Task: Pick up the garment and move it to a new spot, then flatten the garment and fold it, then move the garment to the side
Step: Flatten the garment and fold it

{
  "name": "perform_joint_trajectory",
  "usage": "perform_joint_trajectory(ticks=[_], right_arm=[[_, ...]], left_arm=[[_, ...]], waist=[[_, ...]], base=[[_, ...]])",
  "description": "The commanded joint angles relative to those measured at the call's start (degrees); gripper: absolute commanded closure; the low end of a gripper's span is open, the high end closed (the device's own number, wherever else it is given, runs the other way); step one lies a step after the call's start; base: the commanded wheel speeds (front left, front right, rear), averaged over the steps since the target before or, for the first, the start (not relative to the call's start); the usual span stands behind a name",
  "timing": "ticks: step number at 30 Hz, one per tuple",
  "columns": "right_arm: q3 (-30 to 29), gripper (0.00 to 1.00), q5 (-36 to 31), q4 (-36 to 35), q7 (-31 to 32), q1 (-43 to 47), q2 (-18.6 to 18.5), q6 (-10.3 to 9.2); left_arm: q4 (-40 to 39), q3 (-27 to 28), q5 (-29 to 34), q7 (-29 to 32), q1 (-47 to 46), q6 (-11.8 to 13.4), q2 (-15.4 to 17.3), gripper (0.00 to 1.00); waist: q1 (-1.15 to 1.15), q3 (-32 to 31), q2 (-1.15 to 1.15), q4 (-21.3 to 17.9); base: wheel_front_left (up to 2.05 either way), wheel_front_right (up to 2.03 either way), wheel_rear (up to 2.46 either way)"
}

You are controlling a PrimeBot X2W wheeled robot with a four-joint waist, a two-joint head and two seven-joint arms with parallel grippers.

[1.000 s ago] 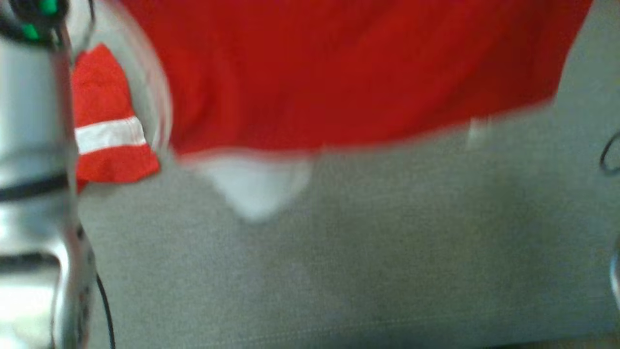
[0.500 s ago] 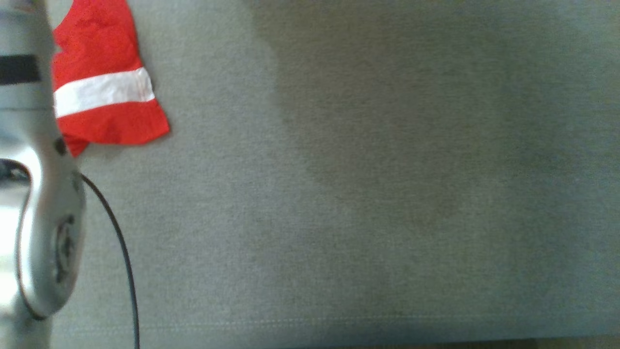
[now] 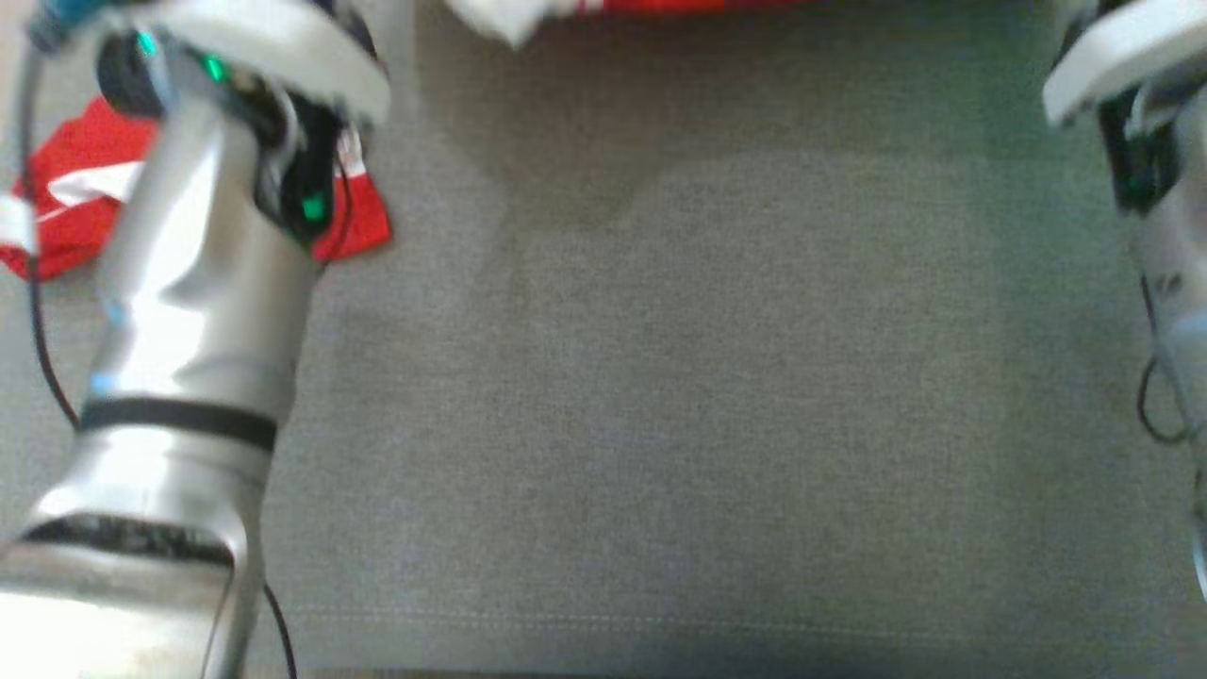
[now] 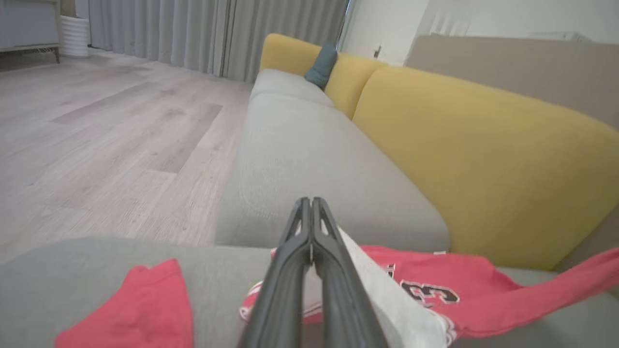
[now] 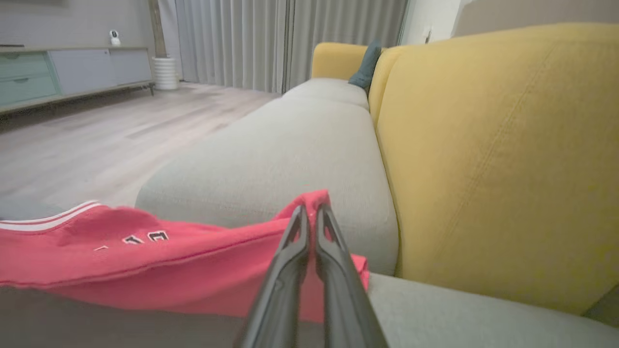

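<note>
I have both the left end effector (image 4: 312,203) and the right end effector (image 5: 312,209) clamped tight on the garment (image 5: 145,256), a limp red jersey with white trim and black lettering. It hangs stretched between them, its long axis running from one to the other, above the woven grey sofa cushion (image 3: 660,377).

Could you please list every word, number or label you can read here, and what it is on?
"3": as far as it reads, a black, white-edged character on the red garment in the left wrist view; its neighbour is lost in a fold.
Right wrist view: the same print shows on the garment, too slanted and small to read.
Head view: blurred; no text readable.
</note>
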Motion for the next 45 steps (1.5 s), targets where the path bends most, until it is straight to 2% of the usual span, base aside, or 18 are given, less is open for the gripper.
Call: perform_joint_trajectory(ticks=[1, 5, 10, 18, 25, 33, 45], right_arm=[[1.05, 1.00, 0.63, -1.13, -0.31, 0.33, -0.28, -0.04], [4.51, 1.00, 3.18, 3.21, -0.27, 4.54, -2.04, -0.04], [8.69, 1.00, 6.40, 7.00, 1.73, 8.63, -3.86, -0.04], [14.36, 1.00, 13.19, 7.29, 6.74, 13.86, -6.82, -0.04], [20.00, 1.00, 19.20, 4.19, 12.42, 18.87, -9.69, -0.04], [25.73, 1.00, 25.71, -0.99, 20.09, 23.70, -13.40, -0.04], [32.79, 1.00, 36.89, -12.93, 33.85, 30.21, -22.68, -0.04]], left_arm=[[-1.69, 0.62, 0.55, -0.65, -0.87, -0.26, 3.10, 1.00], [-3.41, -4.25, 0.11, -0.68, 6.81, -0.34, 4.91, 1.00], [-7.39, -9.98, -1.92, -0.69, 14.83, -0.36, 9.06, 1.00], [-13.14, -16.31, -2.11, 0.08, 23.63, -0.37, 15.52, 1.00], [-19.47, -19.66, -4.13, 3.72, 30.55, -0.37, 19.65, 1.00], [-27.74, -20.83, -7.26, 8.75, 37.47, -0.37, 24.51, 1.00], [-43.63, -23.10, -14.26, 18.74, 45.89, -0.37, 33.68, 1.00]], waist=[[0.00, -1.88, 0.00, 0.23], [0.00, -5.59, 0.00, -0.04], [0.00, -9.54, 0.00, -0.76], [0.00, -13.85, 0.00, -1.54], [0.00, -17.62, 0.00, -1.81], [0.00, -20.65, 0.00, -2.44], [0.00, -22.94, 0.00, -2.63]], base=[[0.00, 0.00, 0.00], [0.00, 0.00, 0.00], [0.00, 0.00, 0.00], [0.00, 0.00, 0.00], [0.00, 0.00, 0.00], [0.00, 0.00, 0.00], [0.00, 0.00, 0.00]])
